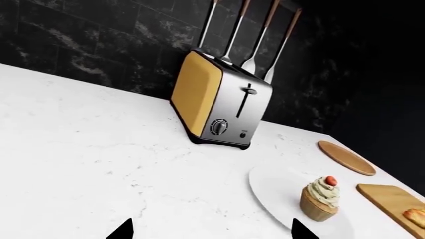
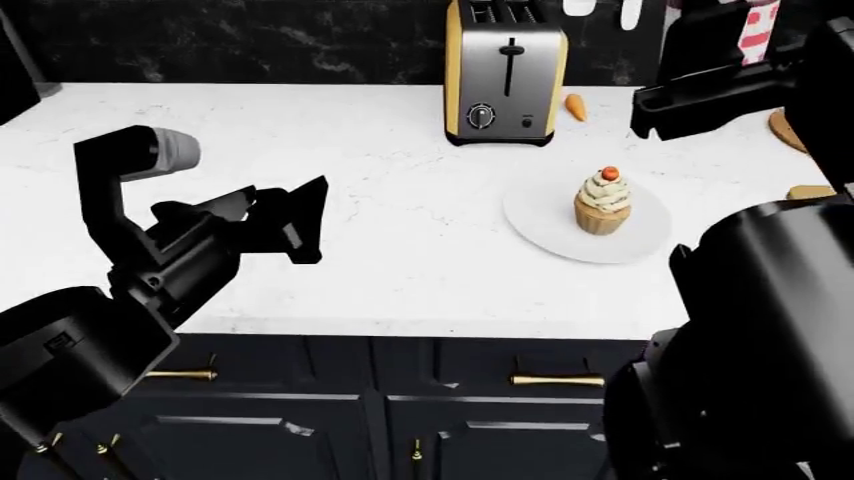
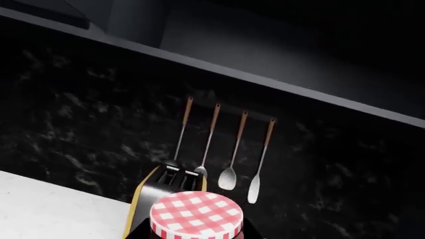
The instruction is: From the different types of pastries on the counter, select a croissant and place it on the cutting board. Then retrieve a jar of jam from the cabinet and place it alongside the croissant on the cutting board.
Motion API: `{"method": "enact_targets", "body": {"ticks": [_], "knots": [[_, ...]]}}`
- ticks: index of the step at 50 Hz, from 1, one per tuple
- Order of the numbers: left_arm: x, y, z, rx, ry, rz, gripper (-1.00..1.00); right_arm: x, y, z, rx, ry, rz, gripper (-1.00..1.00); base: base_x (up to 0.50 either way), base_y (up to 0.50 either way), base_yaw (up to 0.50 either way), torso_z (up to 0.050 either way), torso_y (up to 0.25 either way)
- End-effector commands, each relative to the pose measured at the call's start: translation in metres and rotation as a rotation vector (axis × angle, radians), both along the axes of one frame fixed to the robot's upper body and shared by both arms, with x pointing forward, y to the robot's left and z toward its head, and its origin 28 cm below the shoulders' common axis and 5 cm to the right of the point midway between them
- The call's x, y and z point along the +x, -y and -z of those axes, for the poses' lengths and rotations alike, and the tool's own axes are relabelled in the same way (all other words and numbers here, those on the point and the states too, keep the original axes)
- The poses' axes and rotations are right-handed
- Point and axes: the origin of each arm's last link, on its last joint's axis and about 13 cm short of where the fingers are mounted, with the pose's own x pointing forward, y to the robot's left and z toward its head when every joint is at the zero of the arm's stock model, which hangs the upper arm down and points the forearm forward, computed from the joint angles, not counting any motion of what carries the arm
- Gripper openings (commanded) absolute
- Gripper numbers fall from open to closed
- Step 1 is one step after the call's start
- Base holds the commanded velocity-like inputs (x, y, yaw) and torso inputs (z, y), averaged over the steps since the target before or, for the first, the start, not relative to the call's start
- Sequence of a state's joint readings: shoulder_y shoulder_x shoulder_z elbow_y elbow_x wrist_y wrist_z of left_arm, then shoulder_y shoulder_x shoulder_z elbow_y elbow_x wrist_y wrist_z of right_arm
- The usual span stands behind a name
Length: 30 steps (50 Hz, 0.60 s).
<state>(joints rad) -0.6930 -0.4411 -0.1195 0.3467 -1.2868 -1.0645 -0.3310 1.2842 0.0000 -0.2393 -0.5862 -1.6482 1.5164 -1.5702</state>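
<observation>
The croissant (image 1: pixel 414 217) lies golden on the light wooden cutting board (image 1: pixel 388 196), at the edge of the left wrist view; in the head view only a corner of the board (image 2: pixel 809 191) shows. A frosted cupcake (image 2: pixel 603 202) with a red berry stands on a white plate (image 2: pixel 561 232) on the marble counter (image 2: pixel 334 130). My right gripper (image 3: pixel 196 235) is shut on the jar of jam (image 3: pixel 196 214), its red-and-white checkered lid facing the camera, held high above the counter's right end (image 2: pixel 758 28). My left gripper (image 1: pixel 212 234) hovers open over bare counter, left of the plate.
A yellow-and-steel toaster (image 2: pixel 505 72) stands at the back against the black wall, several utensils (image 3: pixel 229 149) hanging above it. A small carrot (image 2: pixel 575 107) lies beside it. A round wooden plate (image 1: pixel 345 158) sits behind the cutting board. Navy cabinets (image 2: pixel 400 400) run below.
</observation>
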Motion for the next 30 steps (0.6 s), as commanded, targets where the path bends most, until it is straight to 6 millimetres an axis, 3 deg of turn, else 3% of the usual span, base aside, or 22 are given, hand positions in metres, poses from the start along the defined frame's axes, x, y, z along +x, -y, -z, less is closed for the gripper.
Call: {"method": "enact_targets", "body": {"ticks": [1,9,17,30], "knots": [[-0.001,0.001,-0.001,-0.001,0.003,0.007,1.0,-0.002,0.003,0.018,0.026,-0.024,-0.012,-1.0,0.0,0.0,0.0,0.0,0.0],[0.001,0.002,0.0,0.002,-0.001,0.005,1.0,-0.004,0.0,0.037,0.032,-0.065,-0.041,-1.0,0.0,0.0,0.0,0.0,0.0],[0.0,0.003,0.001,0.004,-0.003,0.01,1.0,-0.006,0.005,0.033,0.095,-0.005,-0.022,-1.0,0.0,0.0,0.0,0.0,0.0],[0.004,0.005,0.007,0.017,-0.021,0.013,1.0,0.005,0.009,0.049,0.126,0.031,0.018,-1.0,0.0,-0.05,0.0,0.0,0.0]]}}
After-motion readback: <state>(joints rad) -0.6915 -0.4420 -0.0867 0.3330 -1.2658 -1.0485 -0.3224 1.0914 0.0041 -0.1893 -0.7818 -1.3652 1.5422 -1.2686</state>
